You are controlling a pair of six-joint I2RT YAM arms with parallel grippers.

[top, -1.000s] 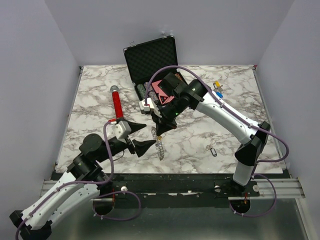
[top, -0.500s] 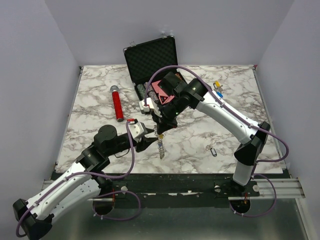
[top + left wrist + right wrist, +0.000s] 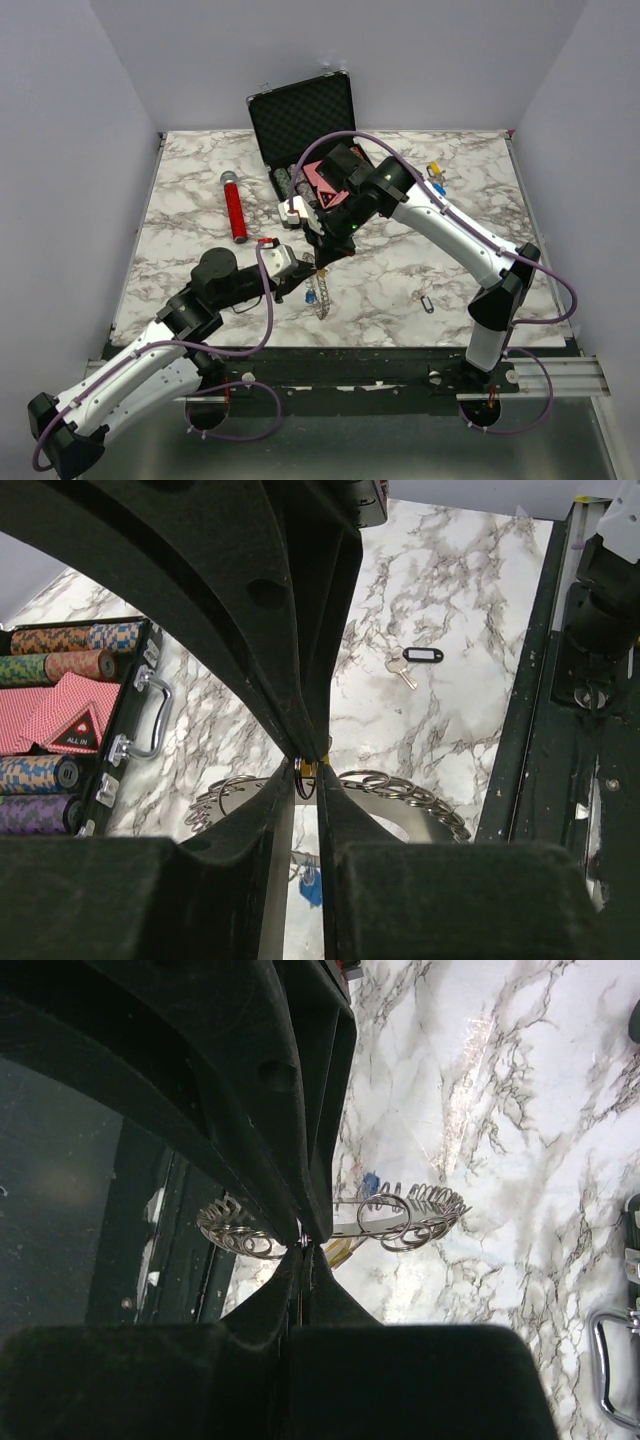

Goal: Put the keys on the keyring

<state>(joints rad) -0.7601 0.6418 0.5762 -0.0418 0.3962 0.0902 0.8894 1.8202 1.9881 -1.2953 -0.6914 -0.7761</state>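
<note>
Right gripper (image 3: 303,1243) clamped on keyring (image 3: 420,1200); left gripper (image 3: 307,770) near-closed beside it, grip unclear.

Top external: fixed high behind the near edge of the table (image 3: 180,200), looking down and forward across it to the far edge. Left wrist: tight in, sighting along the left gripper (image 3: 308,768) onto the keyring (image 3: 400,785), near edge at frame right. Right wrist: equally tight along the right gripper (image 3: 303,1245), same keyring shared by all three.

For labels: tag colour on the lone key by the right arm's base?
Black tag; clearest in left wrist view.
</note>
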